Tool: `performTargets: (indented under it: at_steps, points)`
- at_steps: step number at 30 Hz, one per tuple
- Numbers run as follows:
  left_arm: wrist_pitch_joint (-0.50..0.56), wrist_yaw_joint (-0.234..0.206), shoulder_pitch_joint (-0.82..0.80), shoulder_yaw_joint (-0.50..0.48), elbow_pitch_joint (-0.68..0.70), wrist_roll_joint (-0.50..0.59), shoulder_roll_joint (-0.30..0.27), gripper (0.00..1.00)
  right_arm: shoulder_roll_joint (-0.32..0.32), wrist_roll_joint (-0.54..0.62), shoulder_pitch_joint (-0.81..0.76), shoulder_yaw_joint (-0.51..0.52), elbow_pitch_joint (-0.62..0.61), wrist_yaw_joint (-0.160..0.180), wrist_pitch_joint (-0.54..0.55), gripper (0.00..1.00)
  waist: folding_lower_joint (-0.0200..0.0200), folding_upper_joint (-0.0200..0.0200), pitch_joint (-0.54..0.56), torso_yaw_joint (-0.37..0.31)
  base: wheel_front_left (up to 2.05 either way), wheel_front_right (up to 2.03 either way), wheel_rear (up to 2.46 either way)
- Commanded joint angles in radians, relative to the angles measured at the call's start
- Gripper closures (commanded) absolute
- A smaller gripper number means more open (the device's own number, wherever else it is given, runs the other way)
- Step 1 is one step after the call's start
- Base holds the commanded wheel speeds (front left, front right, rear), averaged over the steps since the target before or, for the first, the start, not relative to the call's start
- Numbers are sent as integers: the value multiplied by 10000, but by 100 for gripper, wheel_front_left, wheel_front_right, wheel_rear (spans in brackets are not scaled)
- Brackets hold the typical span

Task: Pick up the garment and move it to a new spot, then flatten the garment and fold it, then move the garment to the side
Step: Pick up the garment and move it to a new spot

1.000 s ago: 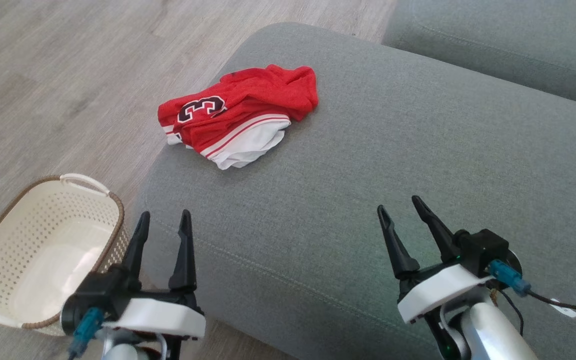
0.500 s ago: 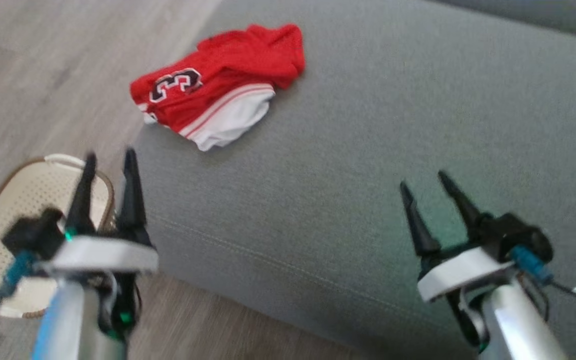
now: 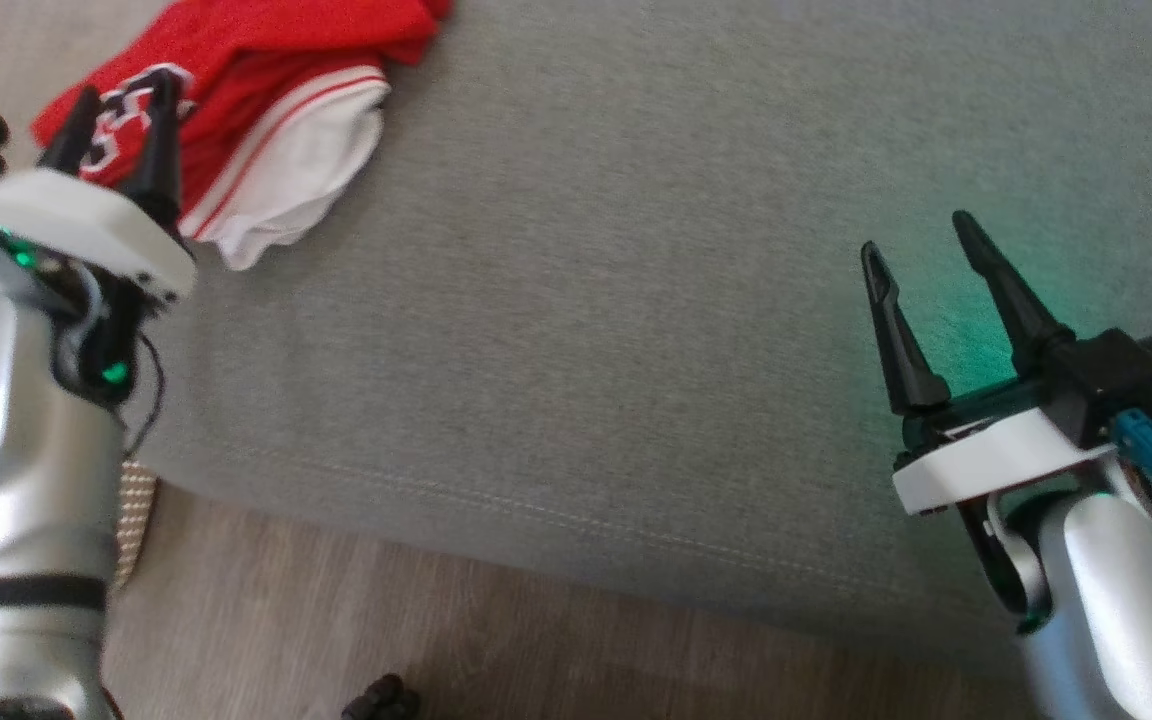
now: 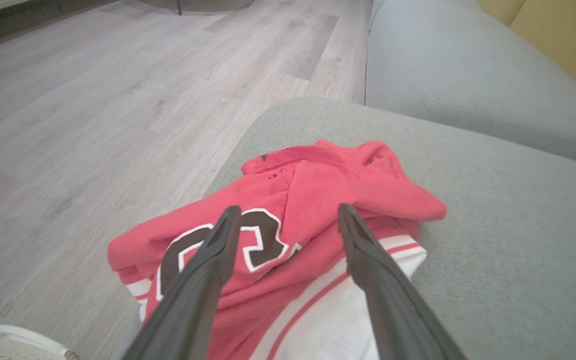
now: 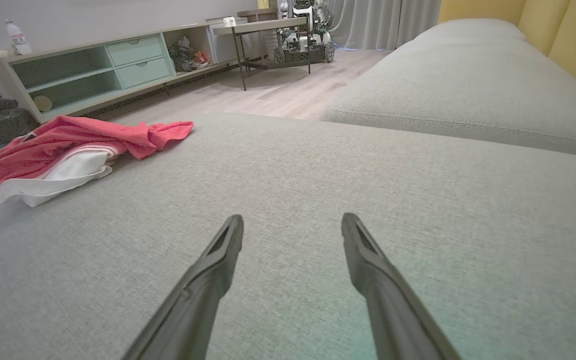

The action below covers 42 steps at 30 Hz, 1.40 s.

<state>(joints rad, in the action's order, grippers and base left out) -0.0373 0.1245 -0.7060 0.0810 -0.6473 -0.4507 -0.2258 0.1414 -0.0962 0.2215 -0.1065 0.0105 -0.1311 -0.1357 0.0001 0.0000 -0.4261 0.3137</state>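
Though crumpled, garment [image 4: 313, 190] on grey cushion [image 3: 586, 300], wood floor [image 4: 118, 100] beyond.

Soft even daylight, slight blur, green glow on the sofa [image 3: 946, 330].

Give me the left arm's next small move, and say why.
Probably lower the left gripper onto the garment and close. Its jaws stand open, aimed at the crumpled red cloth near the cushion edge, and nothing is held yet.
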Motion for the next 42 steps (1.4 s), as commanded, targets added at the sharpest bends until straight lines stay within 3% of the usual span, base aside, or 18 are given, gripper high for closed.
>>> performTargets:
  at_steps: [1, 9, 10, 11, 12, 13, 23, 33, 42]
  points:
    - [56, 51, -332, -258, 115, -14, -626, 0, 54, 95, 225, -239, -418, 4, 28, 0, -1, 0, -382, -404, 0, 0, 0]
    - [961, 59, -1936, 787, -2239, -472, -1319, 0, 220, 342, 326, -492, -907, 4, 124, 0, -1, 0, -780, -963, 0, 0, 0]
    - [1147, 59, -2144, 1066, -2642, -614, -1358, 47, 206, 334, 316, -466, -923, 4, 117, 0, -1, 0, -815, -1020, 0, 0, 0]
    - [1147, 59, -2144, 1066, -2642, -614, -1358, 47, 206, 334, 316, -466, -923, 4, 117, 0, -1, 0, -815, -1020, 0, 0, 0]
    - [1175, 59, -2234, 1167, -2811, -680, -1381, 96, 197, 335, 309, -454, -923, 4, 108, 0, -1, 0, -823, -1039, 0, 0, 0]
    - [1131, 60, -2382, 1397, -3066, -762, -1422, 100, 182, 335, 299, -433, -909, 4, 88, 0, -1, 0, -823, -1061, 0, 0, 0]
    - [-2103, -161, -3052, 1642, -3125, -180, -1762, 100, -120, 215, 299, -505, -379, 4, -213, 0, -1, 0, -43, -977, 0, 0, 0]
    - [-2242, -135, -2529, 1407, 558, 892, -1676, 100, -631, -11, 375, -595, 606, 4, -763, 0, -1, 0, 1389, -1179, 0, 0, 0]
    - [-1946, -42, -2419, 2107, 2209, 953, -1276, 100, -865, -180, 493, -457, 1034, 4, -1071, 0, -1, 0, 1728, -1908, 0, 0, 0]
